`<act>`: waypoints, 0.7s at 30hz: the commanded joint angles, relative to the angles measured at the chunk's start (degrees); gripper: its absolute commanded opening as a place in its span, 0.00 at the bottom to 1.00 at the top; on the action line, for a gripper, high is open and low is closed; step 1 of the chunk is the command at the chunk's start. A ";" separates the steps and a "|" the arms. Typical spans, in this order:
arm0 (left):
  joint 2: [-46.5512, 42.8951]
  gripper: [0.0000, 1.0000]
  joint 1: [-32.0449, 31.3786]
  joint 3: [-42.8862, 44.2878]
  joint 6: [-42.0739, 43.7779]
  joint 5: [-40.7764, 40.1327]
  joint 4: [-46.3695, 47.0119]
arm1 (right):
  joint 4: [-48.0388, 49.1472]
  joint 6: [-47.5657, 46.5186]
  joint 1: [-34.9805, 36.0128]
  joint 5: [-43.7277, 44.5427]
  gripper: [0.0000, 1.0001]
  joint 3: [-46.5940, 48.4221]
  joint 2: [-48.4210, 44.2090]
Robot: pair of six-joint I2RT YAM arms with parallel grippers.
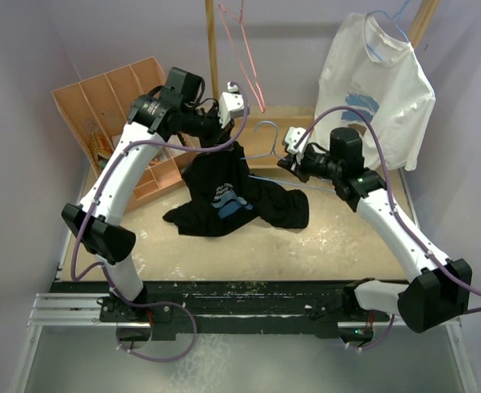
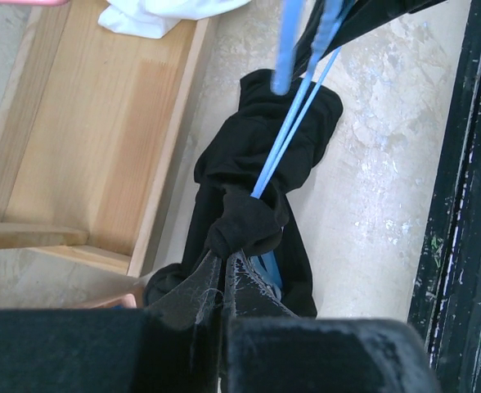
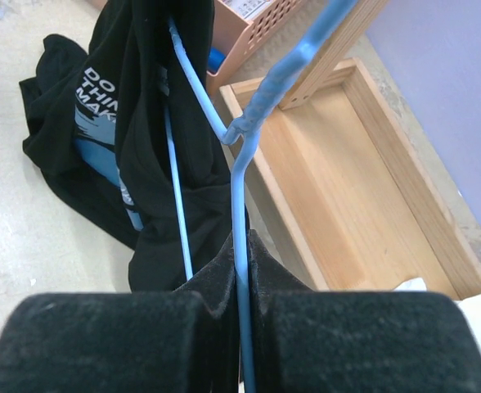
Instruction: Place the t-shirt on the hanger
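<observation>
Left gripper (image 2: 222, 266), jaws pressed together, pinches a bunched fold of the black short-sleeved cloth t-shirt (image 2: 232, 164) with a light blue graphic and white lettering. It holds that part of the garment lifted above the pale table (image 1: 322, 246). From the overhead view, the t-shirt's upper part hangs from this gripper near the middle of the table. Its lower part lies crumpled on the surface, one side trailing toward the right arm. Right gripper (image 3: 240, 254) is clamped on the thin light-blue wire clothes hanger (image 3: 239, 176), gripping the wire just below the twisted neck under the hook. The hanger is raised between the two grippers. One of its arms runs into the black cloth, and blue wire shows inside the folds in both wrist views. A shallow wooden tray (image 3: 347, 180) sits at the back of the table. A slanted plastic divided organiser (image 1: 110, 98) stands at the back left. A white t-shirt with a blue print (image 1: 375, 90) hangs at the back right. A pink-red wire hanger (image 1: 244, 49) hangs near the back centre.
</observation>
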 commanded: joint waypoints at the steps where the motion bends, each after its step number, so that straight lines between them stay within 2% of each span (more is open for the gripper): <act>1: -1.52 0.00 -1.02 0.69 -3.00 3.71 3.65 | 6.74 2.55 0.21 -2.00 0.00 -0.72 -0.09; 7: -1.37 0.00 -1.82 -1.99 -5.17 4.88 7.37 | 8.80 3.76 0.35 -2.23 0.00 -1.70 -0.63; 21: 0.22 0.00 -6.12 -2.05 -6.67 4.76 10.58 | 11.49 5.27 1.19 -1.92 0.00 -2.59 0.36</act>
